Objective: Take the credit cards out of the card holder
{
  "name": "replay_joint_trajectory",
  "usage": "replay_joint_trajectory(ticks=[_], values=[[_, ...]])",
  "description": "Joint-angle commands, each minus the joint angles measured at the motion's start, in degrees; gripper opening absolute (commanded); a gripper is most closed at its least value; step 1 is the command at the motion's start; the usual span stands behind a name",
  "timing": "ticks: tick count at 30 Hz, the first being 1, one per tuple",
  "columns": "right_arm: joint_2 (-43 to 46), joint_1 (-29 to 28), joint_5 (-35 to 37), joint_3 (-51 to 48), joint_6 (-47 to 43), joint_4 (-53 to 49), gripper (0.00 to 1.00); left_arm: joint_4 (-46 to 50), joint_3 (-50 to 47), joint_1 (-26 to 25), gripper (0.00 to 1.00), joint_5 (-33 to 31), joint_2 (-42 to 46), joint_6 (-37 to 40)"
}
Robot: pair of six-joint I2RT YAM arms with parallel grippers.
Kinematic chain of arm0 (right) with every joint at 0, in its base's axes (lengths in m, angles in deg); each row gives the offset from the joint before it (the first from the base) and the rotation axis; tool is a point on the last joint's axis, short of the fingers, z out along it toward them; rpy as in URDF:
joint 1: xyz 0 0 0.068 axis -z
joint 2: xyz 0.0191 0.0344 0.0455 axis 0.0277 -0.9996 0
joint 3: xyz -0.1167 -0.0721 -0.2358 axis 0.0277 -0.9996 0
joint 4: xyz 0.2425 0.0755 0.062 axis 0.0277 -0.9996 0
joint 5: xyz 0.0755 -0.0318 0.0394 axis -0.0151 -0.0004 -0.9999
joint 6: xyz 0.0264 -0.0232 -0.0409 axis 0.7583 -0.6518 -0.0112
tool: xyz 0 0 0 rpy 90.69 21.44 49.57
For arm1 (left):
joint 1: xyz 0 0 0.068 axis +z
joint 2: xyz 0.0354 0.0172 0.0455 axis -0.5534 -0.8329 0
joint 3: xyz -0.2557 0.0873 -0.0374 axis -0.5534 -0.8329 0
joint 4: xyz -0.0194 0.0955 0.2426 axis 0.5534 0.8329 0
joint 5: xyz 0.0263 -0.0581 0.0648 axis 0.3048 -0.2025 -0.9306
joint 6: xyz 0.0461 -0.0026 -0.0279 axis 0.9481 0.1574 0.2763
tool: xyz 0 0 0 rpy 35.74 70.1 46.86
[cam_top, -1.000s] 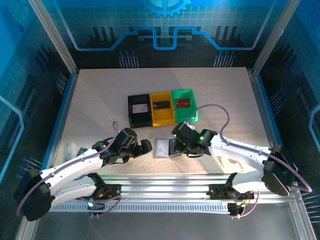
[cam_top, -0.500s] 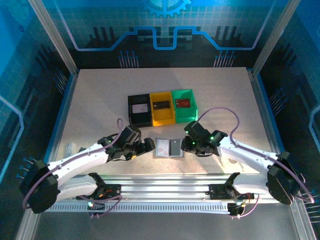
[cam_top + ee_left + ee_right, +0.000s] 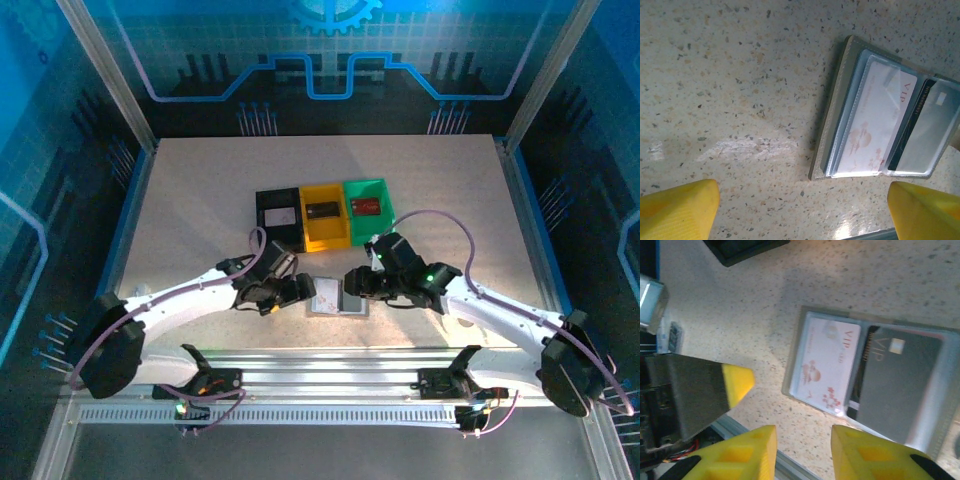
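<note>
Closer now to the card holder (image 3: 337, 297) at the worktop's (image 3: 200, 200) front edge; left gripper (image 3: 298, 290) gaping wide; right gripper (image 3: 354, 282) slightly parted; both empty.

Two arms are seen. Each is made of long white tubes joined by black round parts. A thin purple cable (image 3: 432, 212) is looped along the left arm (image 3: 185, 300) and the right arm (image 3: 500, 310). Small green lights (image 3: 428, 268) are lit on the right arm's black wrist. The left gripper (image 3: 303, 290) and the right gripper (image 3: 352, 282) are black, and their fingers (image 3: 925, 210) are tipped with bright yellow ribbed pads (image 3: 860, 455).
</note>
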Motion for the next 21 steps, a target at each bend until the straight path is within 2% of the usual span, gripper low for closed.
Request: replay_joint_trajectory(ticks=[1,6,11,21], values=[[-3.3,-0.8,-3.7,-0.4,1.6,6.1,0.32,2.9,2.7,-0.7,0.87,0.1,-2.2,1.8],[-7.7,-1.0,-4.4,-1.0,4.1,10.5,0.29,3.4,4.4,-1.7,0.82,0.0,-5.1,2.5],[-11.3,-1.4,-2.0,0.4,5.2,8.8,0.24,4.5,6.3,-3.4,0.79,-1.1,-8.4,3.0],[-15.2,-1.7,-0.1,-0.1,6.6,10.4,0.25,3.0,6.1,-5.4,0.74,-1.4,-13.3,2.1]])
